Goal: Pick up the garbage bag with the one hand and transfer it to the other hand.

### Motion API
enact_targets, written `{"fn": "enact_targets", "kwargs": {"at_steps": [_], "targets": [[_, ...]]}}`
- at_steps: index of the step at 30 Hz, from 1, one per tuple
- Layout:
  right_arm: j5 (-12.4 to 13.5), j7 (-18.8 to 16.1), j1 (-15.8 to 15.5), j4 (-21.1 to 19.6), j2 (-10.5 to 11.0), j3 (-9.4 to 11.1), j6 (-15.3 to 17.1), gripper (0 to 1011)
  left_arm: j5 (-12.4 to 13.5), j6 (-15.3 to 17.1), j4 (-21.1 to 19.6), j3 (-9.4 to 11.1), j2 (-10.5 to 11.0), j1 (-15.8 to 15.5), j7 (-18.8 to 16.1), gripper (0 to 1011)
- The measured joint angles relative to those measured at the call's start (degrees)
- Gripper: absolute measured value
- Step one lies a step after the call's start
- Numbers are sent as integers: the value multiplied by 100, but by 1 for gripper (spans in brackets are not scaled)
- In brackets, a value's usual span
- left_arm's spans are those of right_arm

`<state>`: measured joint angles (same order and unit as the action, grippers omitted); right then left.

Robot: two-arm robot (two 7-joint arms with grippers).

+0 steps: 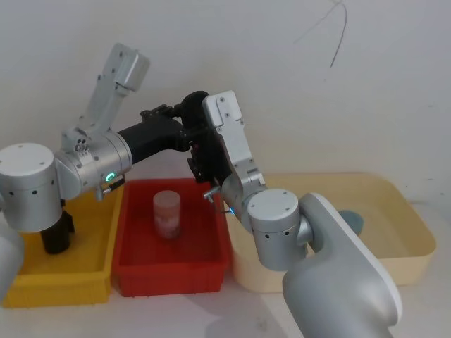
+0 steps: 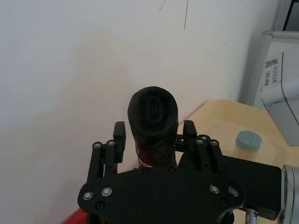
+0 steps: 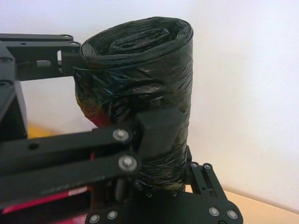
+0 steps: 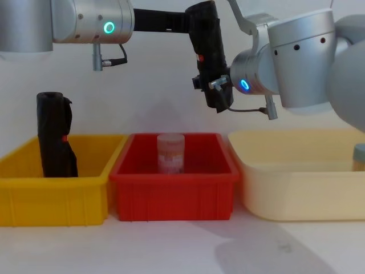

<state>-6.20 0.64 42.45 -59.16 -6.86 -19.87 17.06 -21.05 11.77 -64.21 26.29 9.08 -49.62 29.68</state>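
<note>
The garbage bag (image 4: pixel 206 45), a black glossy roll with a small red mark, hangs upright in the air above the red bin (image 4: pixel 171 197). My left gripper (image 4: pixel 197 25), on the arm with the green ring light, reaches in from the left and is opening around the roll's upper half. Its fingers (image 2: pixel 119 134) flank the garbage bag (image 2: pixel 154 116), and the finger pads stand just clear of the plastic (image 3: pixel 140 79). My right gripper (image 4: pixel 215 88), on the arm with the blue light, is shut on the roll's lower end.
A second black roll (image 4: pixel 56 137) stands in the yellow bin (image 4: pixel 51 200) on the left. A pale pink cylinder (image 4: pixel 170 151) stands in the red bin. The cream bin (image 4: pixel 296 194) on the right holds a blue-lidded jar (image 1: pixel 352 220). A white wall is close behind.
</note>
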Motion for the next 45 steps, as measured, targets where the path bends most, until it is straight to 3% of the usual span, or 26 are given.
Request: {"fn": "enact_targets", "kwargs": {"at_steps": [4,10,23,32,35,45], "targets": [[-12,54,5,9,-13,26,-2,559,1,0,0,0,0,0,0,859],[-54,251,48,67,-51,126,-4,559,1,0,0,0,0,0,0,1000],[-125,875,210,242,-84,505,37,559,2,0,0,0,0,0,0,1001],[-162,1232,233,254,9,816,213,559,2,0,0,0,0,0,0,1001],[-169,1304,233,253,33,884,253,598,2,0,0,0,0,0,0,1001],[-184,1444,233,247,83,1026,336,913,2,0,0,0,0,0,0,1001]]}}
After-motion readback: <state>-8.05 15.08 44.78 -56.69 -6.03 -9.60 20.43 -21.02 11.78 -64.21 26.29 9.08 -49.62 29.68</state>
